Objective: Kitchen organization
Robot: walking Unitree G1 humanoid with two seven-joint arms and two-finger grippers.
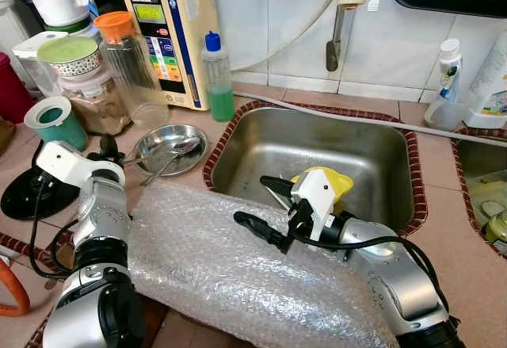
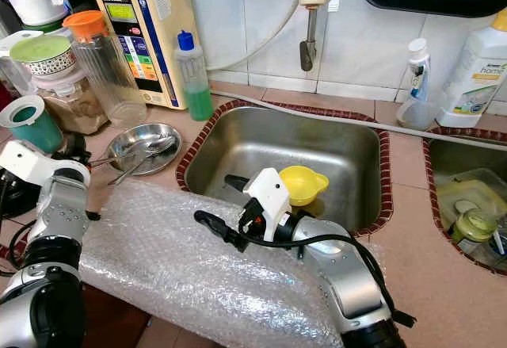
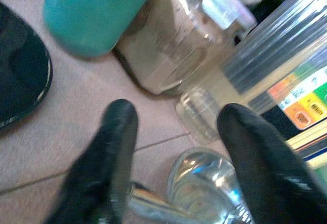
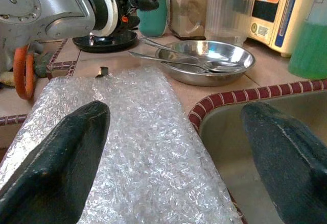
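A sheet of bubble wrap (image 1: 230, 269) lies over the counter's front edge, in front of the steel sink (image 1: 333, 138). A yellow plastic cup (image 1: 339, 181) sits in the sink. My right gripper (image 1: 257, 203) stands open above the wrap's far edge by the sink rim, holding nothing; the right wrist view shows the wrap (image 4: 138, 147) between its fingers (image 4: 66, 157). A shallow steel dish (image 1: 169, 146) holding spoons rests behind the wrap. My left gripper (image 1: 107, 151) is open just left of that dish, its fingers (image 3: 107, 157) pointing back towards the jar and jug.
Along the back left stand a teal cup (image 1: 55, 122), a jar of brown powder (image 1: 95, 102), an orange-lidded jug (image 1: 131, 66), a cream water appliance (image 1: 170, 31) and a green-liquid bottle (image 1: 218, 78). A black lid (image 1: 24, 193) lies left. A second sink (image 1: 475, 174) and detergent bottles (image 1: 447, 78) are right.
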